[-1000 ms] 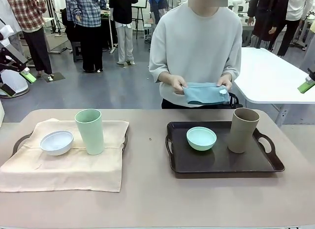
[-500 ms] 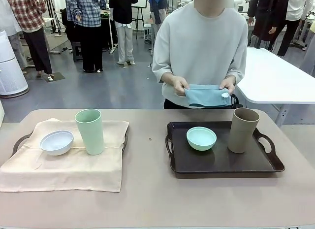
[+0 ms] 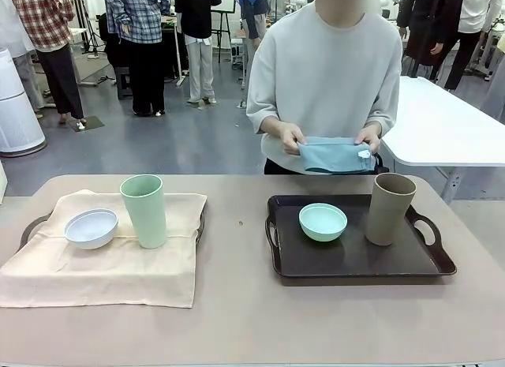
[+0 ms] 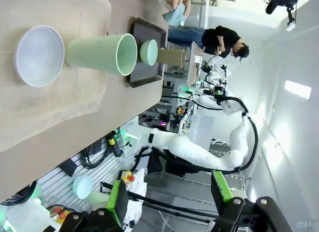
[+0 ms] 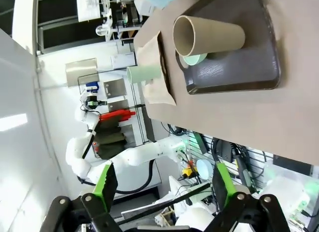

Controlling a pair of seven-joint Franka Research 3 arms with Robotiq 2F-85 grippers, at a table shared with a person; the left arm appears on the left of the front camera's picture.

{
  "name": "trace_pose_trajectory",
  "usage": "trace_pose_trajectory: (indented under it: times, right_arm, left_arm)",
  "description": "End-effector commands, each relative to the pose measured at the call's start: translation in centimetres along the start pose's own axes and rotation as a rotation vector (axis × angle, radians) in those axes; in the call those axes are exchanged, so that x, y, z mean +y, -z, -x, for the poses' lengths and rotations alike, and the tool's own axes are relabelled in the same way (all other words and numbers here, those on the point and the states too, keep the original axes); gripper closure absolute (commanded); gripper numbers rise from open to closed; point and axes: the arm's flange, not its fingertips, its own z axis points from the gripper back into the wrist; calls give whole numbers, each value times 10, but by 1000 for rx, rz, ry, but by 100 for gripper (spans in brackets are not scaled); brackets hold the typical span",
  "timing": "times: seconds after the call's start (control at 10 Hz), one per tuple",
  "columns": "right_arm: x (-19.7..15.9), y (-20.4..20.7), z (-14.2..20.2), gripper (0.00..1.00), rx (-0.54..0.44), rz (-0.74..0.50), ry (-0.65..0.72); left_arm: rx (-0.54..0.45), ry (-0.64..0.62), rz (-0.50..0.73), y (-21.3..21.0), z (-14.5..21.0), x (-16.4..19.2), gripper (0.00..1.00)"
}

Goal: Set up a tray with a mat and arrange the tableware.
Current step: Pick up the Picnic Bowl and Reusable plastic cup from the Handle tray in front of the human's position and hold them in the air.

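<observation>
Tableware sits on two trays on the tan table. On the robot's left side, a cream mat lies over the covered tray, and just the tray's dark handles peek out at the sides. On that mat stand the white bowl and the pale-green tumbler, side by side, with the bowl nearer the table's edge. On the robot's right side is the dark tray, and its floor is bare. The mint-green bowl sits in it, and the tan tumbler stands upright near its far right corner. The two are a little apart. Across the table a person holds a folded blue cloth up above the table's far edge. One hand grips one end and the other hand grips the other end. The left gripper hangs high off to the side of the table, its green fingers spread wide with nothing between them. The right gripper is also up and away from the table, fingers wide apart and holding nothing.
</observation>
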Motion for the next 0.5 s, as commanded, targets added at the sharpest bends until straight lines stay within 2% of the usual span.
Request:
trace_pose_trajectory:
  times: [0.0,0.4]
  right_arm:
    - [0,-3,3,0,-10,0,-1]
    - [0,-3,3,0,-10,0,-1]
  left_arm:
    - [-8,-1,0,-4,2,1,11]
    - [-8,-1,0,-4,2,1,11]
